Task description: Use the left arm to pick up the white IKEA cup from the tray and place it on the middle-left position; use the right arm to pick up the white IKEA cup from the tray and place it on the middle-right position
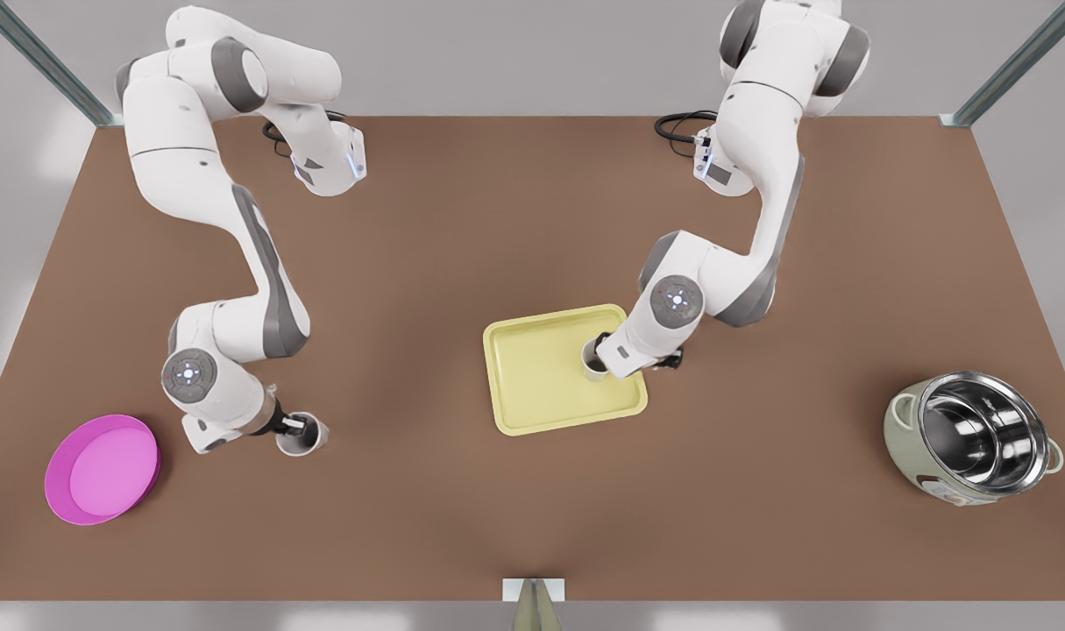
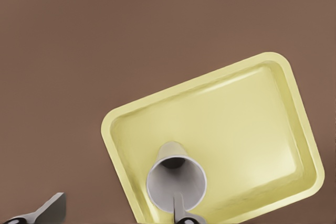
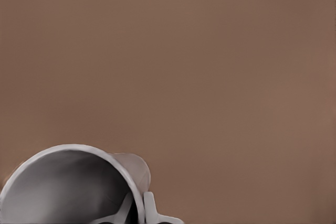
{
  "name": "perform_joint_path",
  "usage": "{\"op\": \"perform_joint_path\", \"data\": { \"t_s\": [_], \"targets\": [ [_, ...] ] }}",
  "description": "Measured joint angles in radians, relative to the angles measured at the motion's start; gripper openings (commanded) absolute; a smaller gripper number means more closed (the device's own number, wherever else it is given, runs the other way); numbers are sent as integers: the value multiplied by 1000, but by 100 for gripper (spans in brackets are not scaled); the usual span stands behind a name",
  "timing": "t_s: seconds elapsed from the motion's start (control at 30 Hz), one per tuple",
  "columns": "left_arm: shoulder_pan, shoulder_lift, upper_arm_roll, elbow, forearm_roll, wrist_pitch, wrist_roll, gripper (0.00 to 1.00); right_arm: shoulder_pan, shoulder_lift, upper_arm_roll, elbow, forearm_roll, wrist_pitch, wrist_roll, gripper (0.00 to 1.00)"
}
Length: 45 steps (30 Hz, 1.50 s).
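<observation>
A pale yellow tray [image 1: 541, 386] [image 2: 252, 129] lies mid-table. One white cup [image 1: 592, 365] [image 2: 176, 179] stands upright in it, near the edge on the front view's right. My left gripper [image 1: 600, 349] [image 2: 115, 214], on the arm at the front view's right, is open at that cup. One of its fingers [image 2: 178, 211] reaches inside the rim and the other stays well outside. My right gripper [image 1: 292, 427] [image 3: 137, 211], on the arm at the front view's left, is shut on the wall of a second white cup [image 1: 304, 438] [image 3: 68, 187] over bare brown tabletop. Whether that cup touches the table I cannot tell.
A round magenta dish [image 1: 102, 469] lies at the front view's left, close to the right gripper's cup. A steel-lined cooker pot [image 1: 975, 438] stands at the far right of the front view. Black cables [image 1: 677, 127] lie at the arm bases.
</observation>
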Motion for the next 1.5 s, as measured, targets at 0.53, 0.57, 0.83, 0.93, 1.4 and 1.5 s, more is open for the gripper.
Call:
{"op": "perform_joint_path", "data": {
  "t_s": [0.53,0.57,0.83,0.93,1.4,1.5],
  "targets": [
    [-43,92,2,-154,17,282,-217,100,-30,124,-46,4,-55,264,-390,32],
    [-44,95,2,-156,17,288,-225,100,-31,128,-46,4,-56,268,-403,35],
    [-43,108,3,-152,17,311,-275,50,-44,127,-45,4,-67,285,-481,100],
    [-42,102,6,-147,20,307,-293,25,-45,111,-41,4,-86,286,-481,100],
    [228,3,120,-65,-66,132,-185,21,-54,-361,-18,-3,57,-126,-516,100],
    [273,48,122,-61,-74,183,-94,21,-102,-450,-15,-40,118,-257,-500,100]
  ]
}}
